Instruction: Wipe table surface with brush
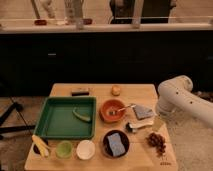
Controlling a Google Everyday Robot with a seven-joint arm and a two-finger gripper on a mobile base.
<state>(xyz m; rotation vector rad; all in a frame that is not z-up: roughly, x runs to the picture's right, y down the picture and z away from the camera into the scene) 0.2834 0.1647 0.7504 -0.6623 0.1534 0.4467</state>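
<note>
The gripper [158,122], its grip impossible to tell, is hanging just beside the brush [141,125], risking sweeping the probable grapes [156,141] near it off the desk [100,90].

The gripper [159,122] is at 3 o'clock of the table [100,91], mostly covered by the white arm [182,97], and the arm itself is cut off by the right edge. The brush [142,125] lies just at the gripper's 9 o'clock; whether its handle end is touched there, I cannot tell. The dark reddish heap [157,142] at 5 o'clock cannot be named, and the small mark [164,161] beside the corner is too small to read
</note>
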